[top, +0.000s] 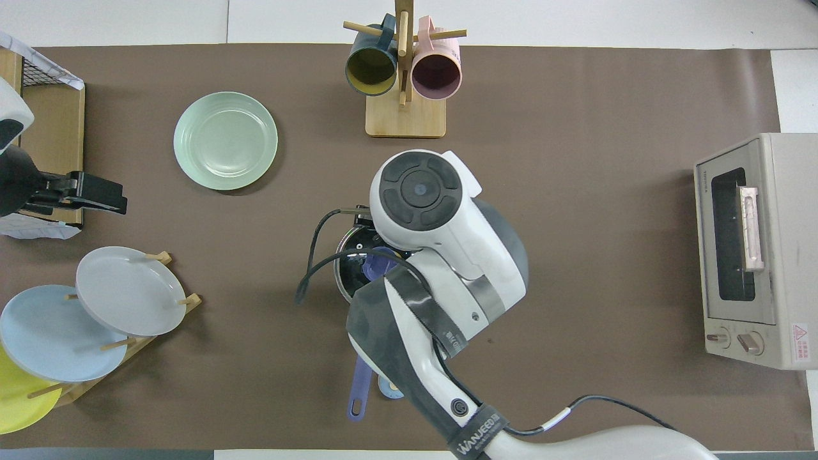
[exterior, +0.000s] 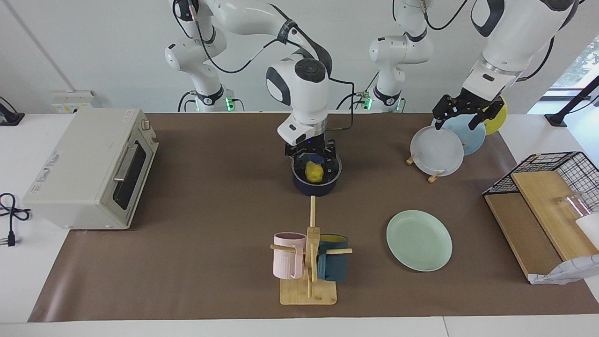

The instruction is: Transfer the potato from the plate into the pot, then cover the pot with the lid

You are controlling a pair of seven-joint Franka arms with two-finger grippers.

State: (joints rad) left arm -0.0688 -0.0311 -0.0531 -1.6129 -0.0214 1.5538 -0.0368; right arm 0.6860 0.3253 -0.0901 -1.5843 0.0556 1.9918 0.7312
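At frame centre, the clear glass blue-knobbed lid (exterior: 317, 164) was seen covering the navy saucepan (exterior: 314, 186) and yellow potato (exterior: 314, 172), beneath the right gripper (exterior: 310, 150), fingers spread; the left gripper (exterior: 459, 113), fingers also spread, hung upper right.

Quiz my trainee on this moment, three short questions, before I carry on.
1. True or false: the potato lies on the mint-green plate.
2. What is the left gripper over? A the plate rack; B the toaster oven; C the mug stand.
3. What covers the pot?

Key:
1. False: it is in the pot.
2. A.
3. The glass lid, with the right gripper just over its knob.
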